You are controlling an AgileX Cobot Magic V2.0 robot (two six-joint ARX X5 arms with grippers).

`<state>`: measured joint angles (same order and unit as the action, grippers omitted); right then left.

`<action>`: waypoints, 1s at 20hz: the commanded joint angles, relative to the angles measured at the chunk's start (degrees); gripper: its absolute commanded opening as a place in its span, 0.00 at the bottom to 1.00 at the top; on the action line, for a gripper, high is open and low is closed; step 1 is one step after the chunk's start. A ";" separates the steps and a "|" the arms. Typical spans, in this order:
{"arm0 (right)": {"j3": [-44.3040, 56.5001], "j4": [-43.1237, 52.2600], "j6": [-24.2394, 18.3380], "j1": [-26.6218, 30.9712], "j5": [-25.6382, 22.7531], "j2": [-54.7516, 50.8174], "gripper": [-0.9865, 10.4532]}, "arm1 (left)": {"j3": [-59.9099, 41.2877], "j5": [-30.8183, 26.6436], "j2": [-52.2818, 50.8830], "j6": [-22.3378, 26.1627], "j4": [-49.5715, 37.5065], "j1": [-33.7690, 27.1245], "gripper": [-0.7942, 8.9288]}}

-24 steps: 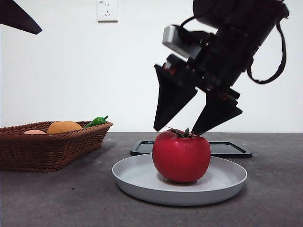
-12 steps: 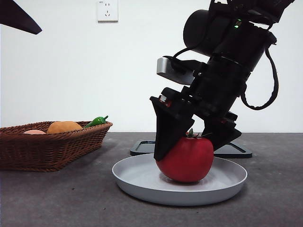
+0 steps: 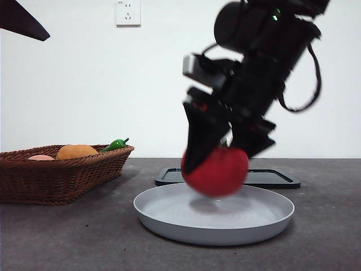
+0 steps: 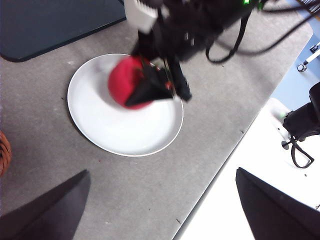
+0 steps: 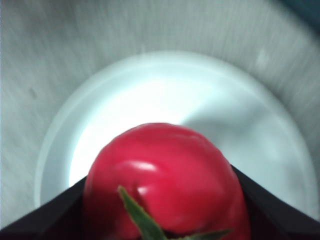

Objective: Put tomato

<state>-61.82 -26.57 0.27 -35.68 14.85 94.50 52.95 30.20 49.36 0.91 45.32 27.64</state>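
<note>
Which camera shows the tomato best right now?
The right wrist view: the tomato fills it, sharp, stem visible, clamped in the right gripper. The front view shows it blurred above the plate; the left wrist view shows it small and half hidden.

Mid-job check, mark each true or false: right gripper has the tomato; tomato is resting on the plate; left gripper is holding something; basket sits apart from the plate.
1. The right gripper grips the tomato. True.
2. The tomato rests on the plate. False: it hangs just above it, a gap showing beneath.
3. The left gripper holds something. False: its jaws are apart with nothing between.
4. The basket stands apart from the plate. True.
</note>
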 commanded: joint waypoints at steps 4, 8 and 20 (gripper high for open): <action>-11.56 -1.64 -0.04 2.05 -6.58 0.46 0.22 | 0.83 0.28 0.28 0.37 -0.28 0.28 0.56; -17.73 -0.02 -0.35 7.19 -7.21 3.61 0.22 | 0.83 0.28 0.28 0.35 -0.26 0.28 0.56; -36.35 -0.22 -1.84 13.99 -5.81 27.91 0.22 | 0.83 0.28 0.28 0.33 0.11 0.28 0.56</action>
<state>-96.75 -27.55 -0.36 -21.41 8.99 121.45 52.95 30.20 49.36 0.91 45.67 27.64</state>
